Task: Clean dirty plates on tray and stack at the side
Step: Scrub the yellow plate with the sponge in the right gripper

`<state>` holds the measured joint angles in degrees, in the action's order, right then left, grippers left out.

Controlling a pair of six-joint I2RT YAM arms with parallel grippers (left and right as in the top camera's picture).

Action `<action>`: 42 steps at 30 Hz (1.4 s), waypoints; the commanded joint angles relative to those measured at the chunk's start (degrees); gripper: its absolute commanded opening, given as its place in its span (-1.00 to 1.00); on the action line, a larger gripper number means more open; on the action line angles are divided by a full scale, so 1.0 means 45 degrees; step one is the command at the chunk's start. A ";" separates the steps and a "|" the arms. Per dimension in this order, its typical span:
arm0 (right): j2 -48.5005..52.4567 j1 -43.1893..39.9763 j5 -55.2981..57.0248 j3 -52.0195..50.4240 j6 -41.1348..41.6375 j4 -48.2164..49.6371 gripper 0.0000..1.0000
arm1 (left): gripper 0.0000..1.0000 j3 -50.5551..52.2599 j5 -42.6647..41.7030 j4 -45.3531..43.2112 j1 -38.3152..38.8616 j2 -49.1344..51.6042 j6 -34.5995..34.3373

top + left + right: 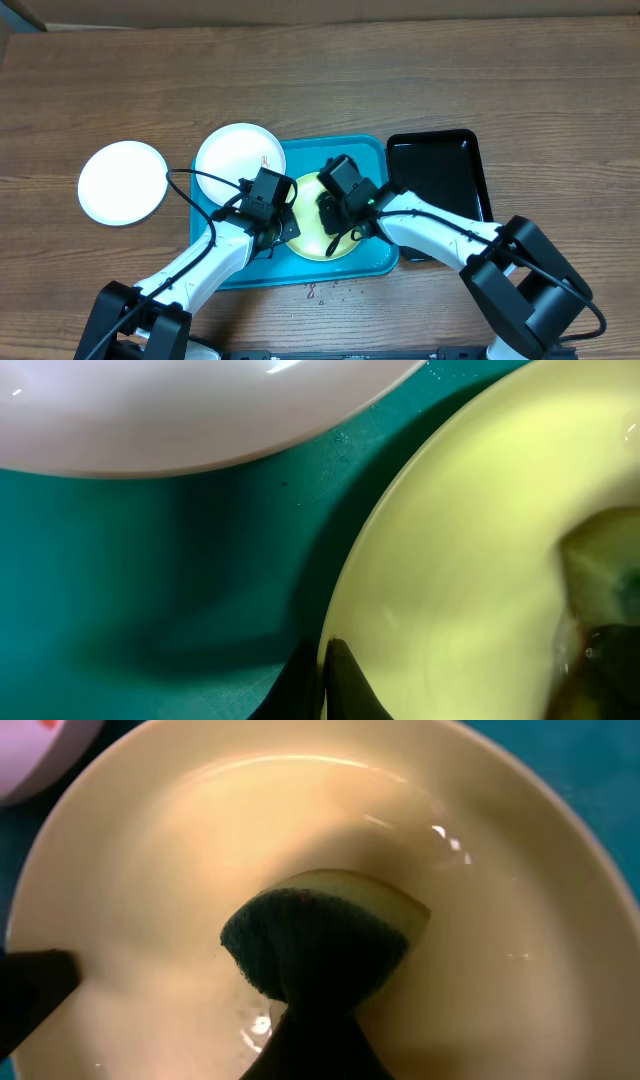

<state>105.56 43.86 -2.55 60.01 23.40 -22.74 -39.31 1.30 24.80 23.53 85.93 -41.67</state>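
1. the pale yellow-green plate (335, 250) lies in the blue tray (365, 155), near its front edge.
2. my left end effector (325, 675) is clamped on that plate's left rim.
3. my right end effector (312, 1015) is closed on a sponge (300, 935), whose pale yellow side presses into the plate's wet middle.
4. a white plate (235, 155) sits at the tray's far left corner.
5. a second white plate (123, 182) rests on the table (300, 80) further left.
6. a black tray (440, 175) lies just right of the blue one.

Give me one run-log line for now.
left gripper: shut on yellow-green plate rim | right gripper: shut on sponge, in plate | blue tray: under plate | far-left white plate: on table, off tray
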 commanded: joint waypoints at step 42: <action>0.2118 -0.0777 -0.3104 0.1739 -0.0874 -0.2356 -0.92 | -0.92 0.0214 0.0131 0.0121 -0.0024 0.0214 0.0073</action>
<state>111.18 39.48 -5.50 68.99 18.52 -33.26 -39.29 1.91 25.06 23.51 85.95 -41.67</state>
